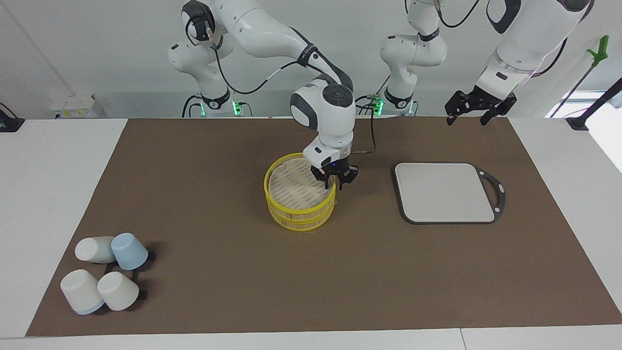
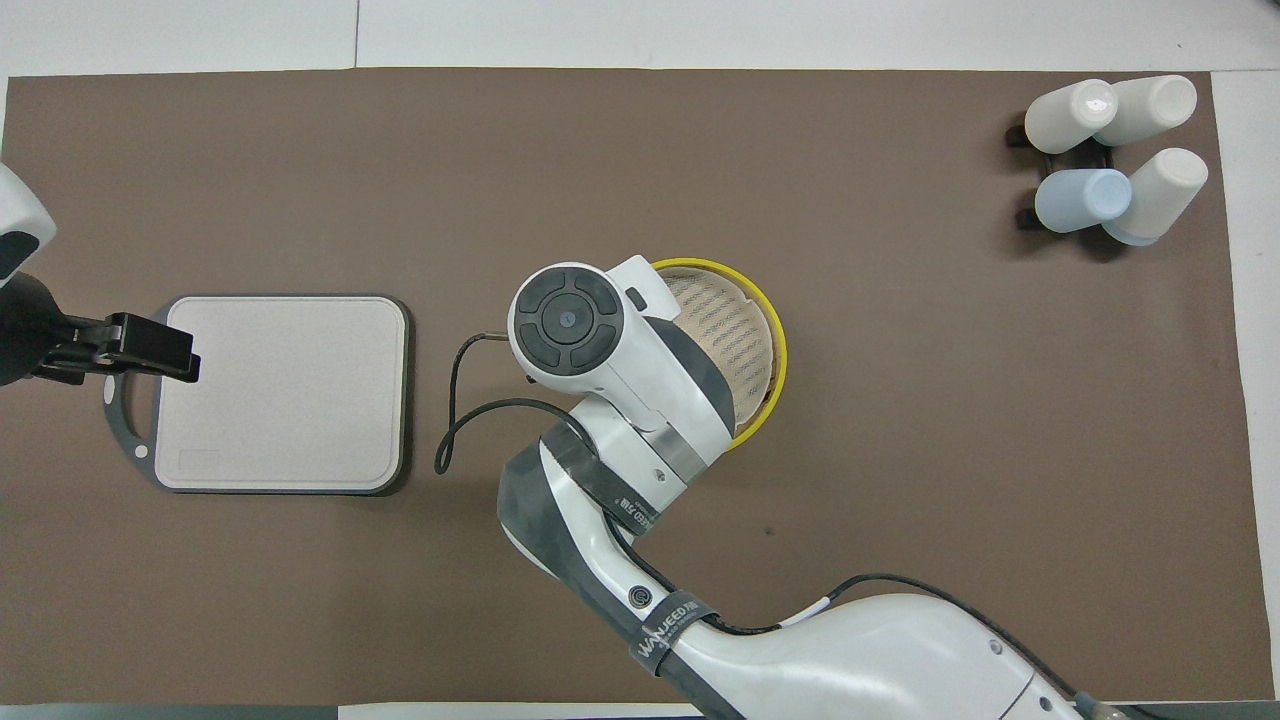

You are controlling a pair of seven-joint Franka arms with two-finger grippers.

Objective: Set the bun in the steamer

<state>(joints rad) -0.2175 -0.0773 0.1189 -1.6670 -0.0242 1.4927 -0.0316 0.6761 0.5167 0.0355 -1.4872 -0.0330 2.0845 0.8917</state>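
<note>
The steamer (image 1: 295, 193), a round basket with yellow rims and a slatted pale top, stands in the middle of the brown mat; it also shows in the overhead view (image 2: 738, 322). My right gripper (image 1: 334, 184) is at the steamer's rim on the side toward the left arm's end, its fingers apart and astride the rim. In the overhead view the right wrist hides this gripper. My left gripper (image 1: 465, 119) hangs open and empty in the air over the mat's edge, near the grey board. No bun is in view.
A flat grey board (image 1: 444, 192) with a dark rim lies beside the steamer toward the left arm's end, and shows in the overhead view (image 2: 285, 390). Several white and blue cups (image 1: 104, 272) lie at the mat's corner, toward the right arm's end.
</note>
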